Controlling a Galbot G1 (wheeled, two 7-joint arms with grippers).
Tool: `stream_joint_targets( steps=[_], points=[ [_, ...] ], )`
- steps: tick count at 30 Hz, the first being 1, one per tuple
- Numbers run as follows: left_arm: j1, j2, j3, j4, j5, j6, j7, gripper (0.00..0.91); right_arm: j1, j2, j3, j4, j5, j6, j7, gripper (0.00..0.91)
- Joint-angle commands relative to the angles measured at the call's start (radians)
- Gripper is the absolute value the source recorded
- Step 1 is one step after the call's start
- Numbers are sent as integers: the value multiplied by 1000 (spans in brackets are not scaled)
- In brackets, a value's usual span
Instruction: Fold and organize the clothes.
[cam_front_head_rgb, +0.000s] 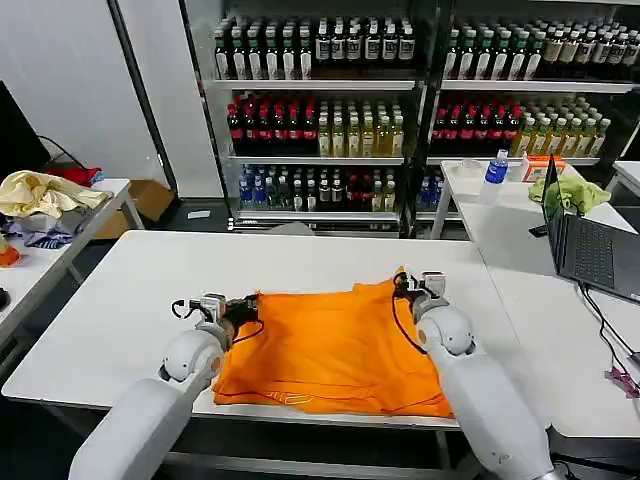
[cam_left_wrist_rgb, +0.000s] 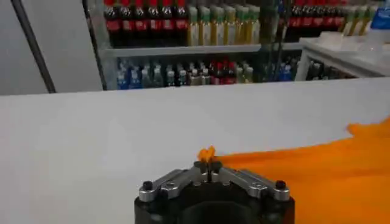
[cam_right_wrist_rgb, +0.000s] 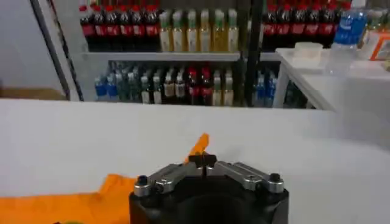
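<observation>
From the head view first: the orange T-shirt (cam_front_head_rgb: 335, 350) lies spread on the white table (cam_front_head_rgb: 130, 300), at about six o'clock in my sight, its near hem hanging at the table's front edge. My left gripper (cam_front_head_rgb: 232, 309) sits at the shirt's nine o'clock corner, my right gripper (cam_front_head_rgb: 412, 284) at its one o'clock corner. I've got one arm on each far corner so the cloth keeps its width and I can carry both corners together for a fold; that's my read of the step. Off at ten o'clock a pale yellow cloth heap (cam_front_head_rgb: 40, 192) rests on a side table, and a light green cloth (cam_front_head_rgb: 572, 192) lies by the laptop (cam_front_head_rgb: 590, 250) at two o'clock, both well apart from my work.

Now the left wrist view: jaws closed tight, a small tuft of orange fabric poking up between the fingertips (cam_left_wrist_rgb: 201, 168). The rest of the shirt runs flat away from the pinch across the table, lightly taut.

Right wrist view: same story, jaws pressed together on a pointed orange corner standing up just past the fingertips (cam_right_wrist_rgb: 210, 163), cloth trailing off along the tabletop. Both pinches are thin, mind: soft fabric like this could slip free if I pull unevenly. Drink shelves (cam_right_wrist_rgb: 177, 30) stand beyond the table.
</observation>
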Motion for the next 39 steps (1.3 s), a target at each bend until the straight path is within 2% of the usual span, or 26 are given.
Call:
stream_joint_targets(
  steps=[1,10,13,16,18,19,20,21,23,32,35,39],
  points=[
    [120,62,-43,-189,-14,-1,1,10,-180,-58,80,280,5,-7,-7,0],
    [249,105,-80,-274,-12,-4,12,10,-416,-84,170,478,-4,-13,-13,0],
    [261,103,-77,-273,-8,-7,13,10,-419,-80,178,466,-15,-11,-9,0],
    [244,91,-70,-246,-2,-11,14,10,-375,-58,167,398,-44,-20,29,0],
    [230,84,-65,-228,0,-13,14,10,-287,-37,142,336,-55,-34,55,443],
    [223,81,-62,-219,3,-16,15,10,-258,-36,126,319,-60,-33,67,756],
    [215,79,-58,-211,5,-17,16,10,-191,-15,101,240,-79,-34,89,856],
    [210,77,-55,-205,7,-20,17,10,-146,-3,84,196,-81,-34,104,907],
    [196,73,-49,-188,8,-21,18,10,-51,26,48,90,-79,-35,133,907],
    [156,59,-30,-158,7,-22,20,10,196,123,-4,-243,-35,-36,185,907],
    [147,55,-27,-148,6,-22,20,10,230,146,-2,-330,-8,-36,198,907],
    [145,53,-28,-146,6,-22,22,10,230,156,-12,-352,4,-37,184,907]
  ],
)
